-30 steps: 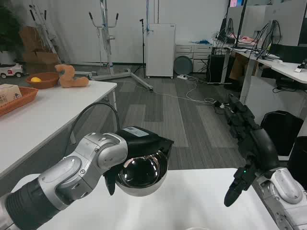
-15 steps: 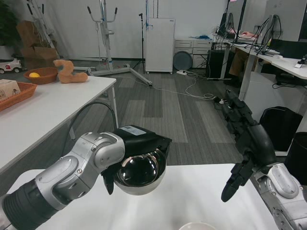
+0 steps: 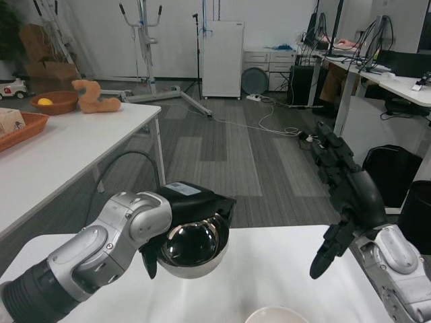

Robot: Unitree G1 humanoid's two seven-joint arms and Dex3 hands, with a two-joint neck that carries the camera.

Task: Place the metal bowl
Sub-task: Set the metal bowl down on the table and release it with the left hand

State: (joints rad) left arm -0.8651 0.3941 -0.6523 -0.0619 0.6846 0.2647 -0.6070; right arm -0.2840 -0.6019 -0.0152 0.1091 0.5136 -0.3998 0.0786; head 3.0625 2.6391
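Note:
My left hand (image 3: 192,205) grips the shiny metal bowl (image 3: 194,249) by its far rim and holds it tilted above the white table (image 3: 283,269), near the far edge at centre left. The bowl's polished inside faces me. My right hand (image 3: 343,195) is raised at the right of the table, its fingers spread and nothing in them. It stands well apart from the bowl.
A white round dish (image 3: 277,315) peeks in at the bottom edge, in front of the bowl and to its right. A second white table (image 3: 67,145) at the left carries an orange tray (image 3: 20,131), a brown bowl (image 3: 54,102) and a tan toy (image 3: 94,97). Desks and a black bin (image 3: 390,178) stand at the right.
The whole view has dipped down a little, bringing more of the white dish into sight. My left hand with the bowl has sunk slightly toward the table. The right hand keeps its pose.

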